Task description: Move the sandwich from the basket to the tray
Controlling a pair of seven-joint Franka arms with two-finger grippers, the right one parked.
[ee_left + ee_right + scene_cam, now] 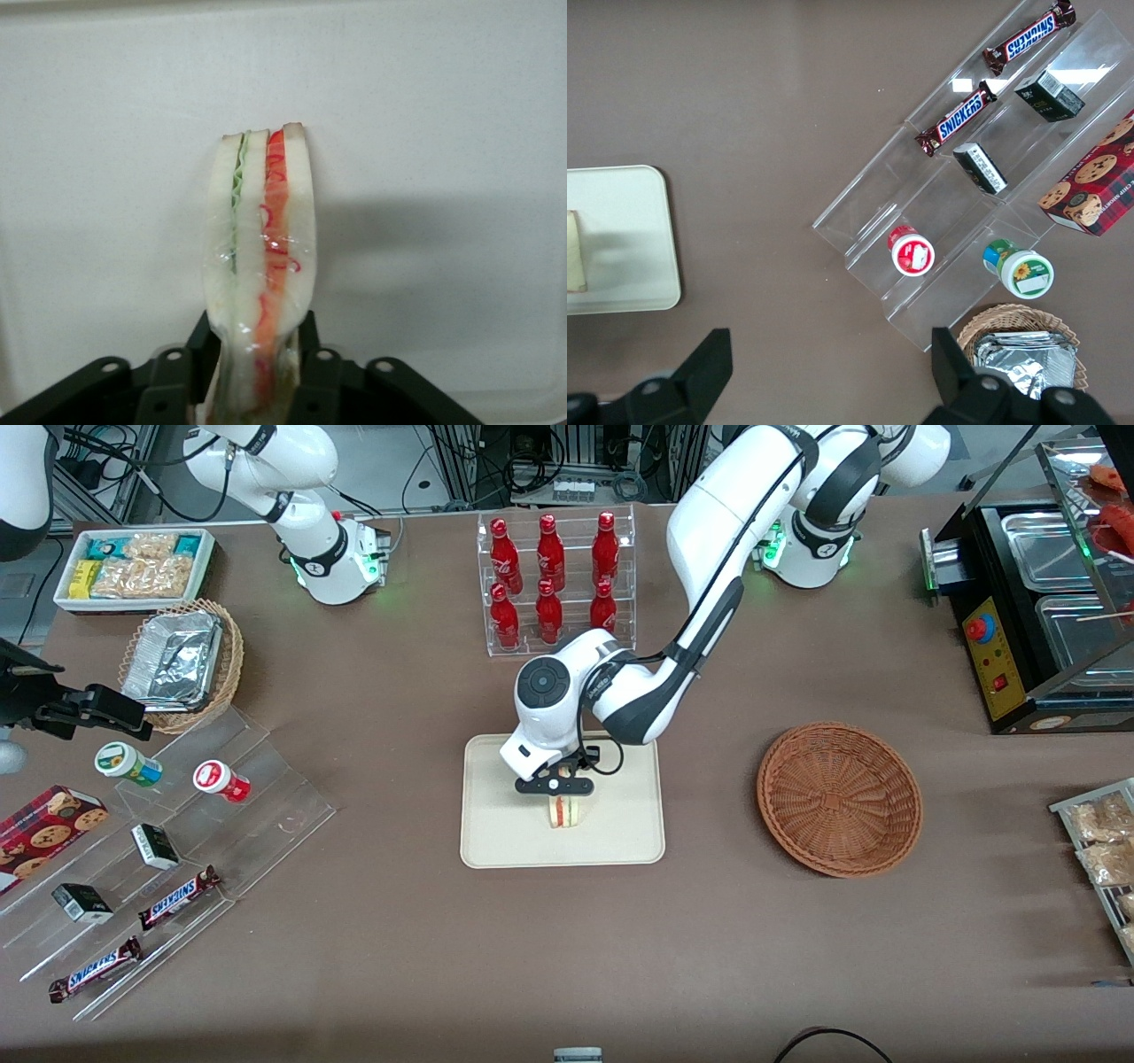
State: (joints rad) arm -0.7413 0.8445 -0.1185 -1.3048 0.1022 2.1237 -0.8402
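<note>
Pincer (562, 799) over tray (496, 841), clamped on sandwich (564, 811), one finger (190, 354) pressing each bread face. Sandwich stands on edge, cut side with red and green layers facing the wrist camera, directly under the pincer, low on the tray surface; contact unclear. Basket (839, 798) well apart from pincer, on desk (390, 921) toward the working arm's end.

Front view overlooks the table; both wrist views, seemingly downward, share the tray (496, 841).
</note>
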